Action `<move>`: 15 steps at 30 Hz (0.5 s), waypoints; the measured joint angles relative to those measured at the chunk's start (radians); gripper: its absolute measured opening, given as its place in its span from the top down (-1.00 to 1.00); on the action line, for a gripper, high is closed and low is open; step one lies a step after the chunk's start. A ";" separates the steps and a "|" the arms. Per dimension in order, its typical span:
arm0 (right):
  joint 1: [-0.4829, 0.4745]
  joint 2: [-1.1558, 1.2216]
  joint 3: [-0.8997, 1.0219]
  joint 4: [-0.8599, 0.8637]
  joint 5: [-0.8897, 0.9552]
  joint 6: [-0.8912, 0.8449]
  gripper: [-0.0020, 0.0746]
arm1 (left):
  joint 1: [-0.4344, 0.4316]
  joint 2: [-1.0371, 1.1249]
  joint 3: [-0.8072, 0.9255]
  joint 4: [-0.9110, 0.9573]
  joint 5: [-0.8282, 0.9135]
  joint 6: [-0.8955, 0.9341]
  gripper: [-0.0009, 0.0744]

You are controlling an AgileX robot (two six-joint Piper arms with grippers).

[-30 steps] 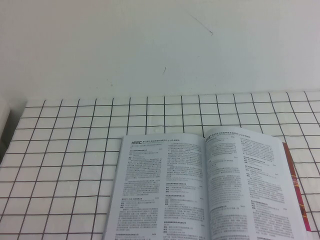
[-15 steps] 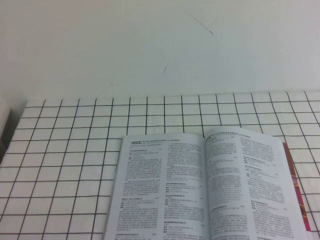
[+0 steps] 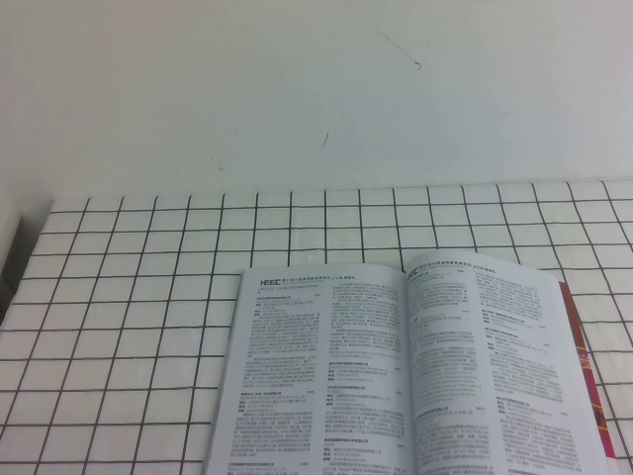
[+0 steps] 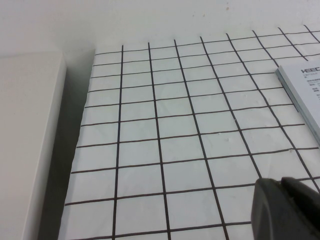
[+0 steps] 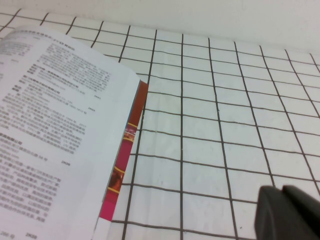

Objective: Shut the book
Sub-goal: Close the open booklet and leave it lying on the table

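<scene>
An open book (image 3: pixel 410 371) with dense printed pages lies flat on the checked tablecloth, near the front of the table in the high view, and its red cover edge (image 3: pixel 586 376) shows along its right side. The left wrist view catches only the book's far left corner (image 4: pixel 302 90); the right wrist view shows its right page and red cover edge (image 5: pixel 125 155). My left gripper (image 4: pixel 285 184) hovers over bare cloth left of the book, fingers pressed together, holding nothing. My right gripper (image 5: pixel 282 191) hovers over cloth right of the book, also shut and empty. Neither gripper appears in the high view.
A white tablecloth with a black grid (image 3: pixel 148 297) covers the table. A white wall (image 3: pixel 297 89) rises behind it. A pale flat slab (image 4: pixel 25 140) lies beside the cloth's left edge.
</scene>
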 joint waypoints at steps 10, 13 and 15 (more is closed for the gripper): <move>0.000 0.000 0.011 0.000 -0.075 0.000 0.95 | 0.000 0.000 0.003 -0.069 -0.076 -0.038 0.99; 0.000 0.000 0.012 0.000 -0.181 0.000 0.95 | 0.000 0.000 0.003 -0.129 -0.156 -0.041 0.99; 0.000 0.000 0.012 0.000 -0.271 0.000 0.95 | 0.000 0.000 0.003 -0.185 -0.228 -0.042 0.99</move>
